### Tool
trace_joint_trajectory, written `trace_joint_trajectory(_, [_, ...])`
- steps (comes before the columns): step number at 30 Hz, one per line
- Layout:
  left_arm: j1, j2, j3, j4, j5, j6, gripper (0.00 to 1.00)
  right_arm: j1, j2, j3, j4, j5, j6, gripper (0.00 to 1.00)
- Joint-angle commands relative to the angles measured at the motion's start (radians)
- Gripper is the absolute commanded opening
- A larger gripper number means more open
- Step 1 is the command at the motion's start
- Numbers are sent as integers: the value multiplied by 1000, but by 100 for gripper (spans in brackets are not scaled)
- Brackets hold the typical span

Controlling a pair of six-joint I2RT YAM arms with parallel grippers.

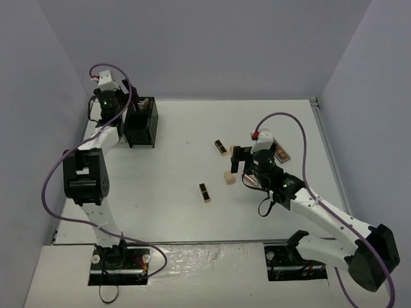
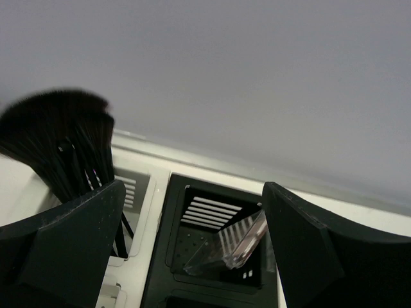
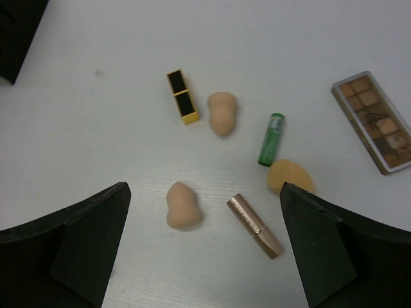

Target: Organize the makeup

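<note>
From above, the left gripper (image 1: 122, 110) hangs at the black bin (image 1: 142, 123), with two lipsticks (image 1: 220, 147) mid-table. The left wrist camera shows its jaws apart over a clear case (image 2: 231, 247) in that bin. The right wrist camera shows the right gripper (image 3: 204, 186) spread wide above sponges (image 3: 183, 205), tubes (image 3: 271, 138) and a palette (image 3: 376, 122).

Arms: white shell links with black joint housings, on left arm (image 1: 106, 138) and right arm (image 1: 327, 218).
Cables: purple cable (image 1: 46, 186) looped along each arm.
Bases: black mounting plates (image 1: 119, 263).
Wrist: small green lamp (image 1: 97, 101).
Left gripper (image 2: 192, 186): matte black, wedge-shaped fingers (image 2: 70, 244).
</note>
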Motion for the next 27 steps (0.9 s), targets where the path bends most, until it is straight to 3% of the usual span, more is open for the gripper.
trace_joint_trajectory(1, [-4, -265, 60, -126, -23, 4, 88, -208, 22, 101, -109, -10, 98, 100])
trace_joint_trajectory(6, [-30, -449, 34, -412, -53, -23, 89, -374, 123, 129, -141, -100, 130, 100])
trace_joint_trajectory(10, [-114, -602, -27, -671, -68, -51, 91, -456, 246, 158, -143, -122, 119, 100])
trace_joint_trajectory(16, [-192, -865, -212, -854, 8, -102, 94, -579, 450, 273, -146, -257, 14, 100])
trace_joint_trajectory(21, [-210, -1043, -287, -1035, 36, -31, 97, -631, 541, 329, -146, -273, -72, 100])
trace_joint_trajectory(27, [-210, -1213, -376, -1092, 20, 54, 97, -695, 627, 381, -149, -353, -151, 100])
